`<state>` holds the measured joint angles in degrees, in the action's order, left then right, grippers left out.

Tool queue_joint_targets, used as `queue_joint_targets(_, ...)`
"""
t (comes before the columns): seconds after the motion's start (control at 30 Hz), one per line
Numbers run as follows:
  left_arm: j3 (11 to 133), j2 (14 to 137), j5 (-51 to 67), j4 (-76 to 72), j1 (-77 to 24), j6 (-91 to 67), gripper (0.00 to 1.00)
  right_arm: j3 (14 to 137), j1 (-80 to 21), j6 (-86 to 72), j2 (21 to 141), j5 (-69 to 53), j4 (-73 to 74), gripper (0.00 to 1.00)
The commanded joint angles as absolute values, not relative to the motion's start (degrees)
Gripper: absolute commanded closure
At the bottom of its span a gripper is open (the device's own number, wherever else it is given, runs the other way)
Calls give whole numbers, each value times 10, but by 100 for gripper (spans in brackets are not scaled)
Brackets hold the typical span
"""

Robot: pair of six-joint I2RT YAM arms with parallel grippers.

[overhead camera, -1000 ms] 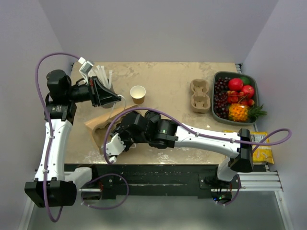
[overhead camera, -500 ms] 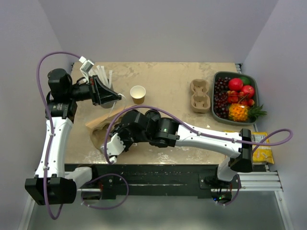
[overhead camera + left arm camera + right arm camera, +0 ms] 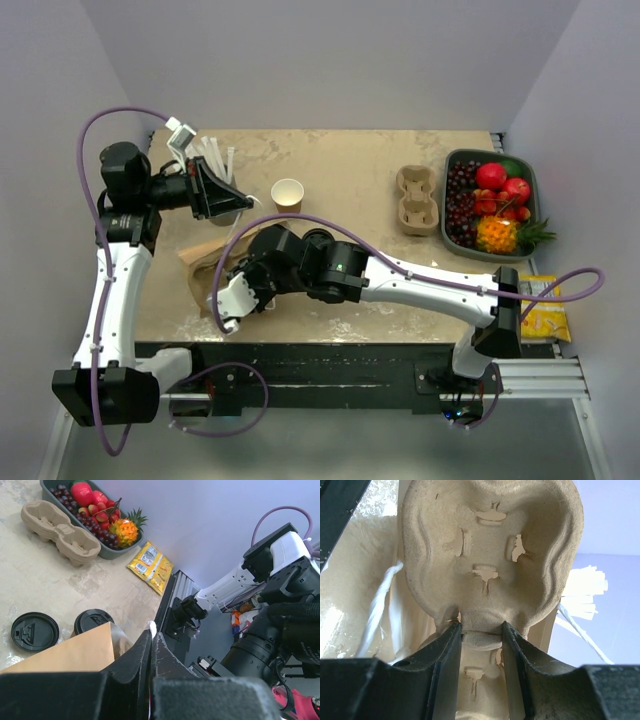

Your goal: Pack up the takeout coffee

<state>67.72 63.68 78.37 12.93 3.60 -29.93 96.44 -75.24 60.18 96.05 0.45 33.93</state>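
Gripping right arm: the right gripper (image 3: 480,627) has its jaws pinched on the narrow waist of a pulp cup carrier (image 3: 490,555), one finger on each side.
Left gripper (image 3: 151,630): jaws pressed together, with a white sliver showing at the tips. The top edge of the paper bag (image 3: 70,652) runs up to the fingers; I cannot tell whether it is pinched.
Takeout coffee (image 3: 93,621): upright on the table (image 3: 350,160), black lid on, just beyond the bag's edge, which hides part of it. The overhead view does not show it.
Loose black lid (image 3: 35,631): flat on the table, just beside the coffee.
Lidless cup (image 3: 287,196): upright, to the right of the left gripper and on the far side of the right arm.
White straws (image 3: 215,155): far left, beside the left gripper.
Carrier stack (image 3: 60,527): far right, just left of the fruit tray (image 3: 105,553).
Yellow packets (image 3: 151,567): near right, on the near side of the tray.
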Motion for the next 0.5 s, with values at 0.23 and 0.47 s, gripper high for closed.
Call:
queue_joint_targets(0.23, 701, 647, 816, 145, 34, -282, 100, 922, -729, 586, 914, 5, 316, 100)
queue_joint_targets(0.47, 706, 650, 832, 147, 34, -276, 100, 897, -714, 583, 878, -25, 310, 100)
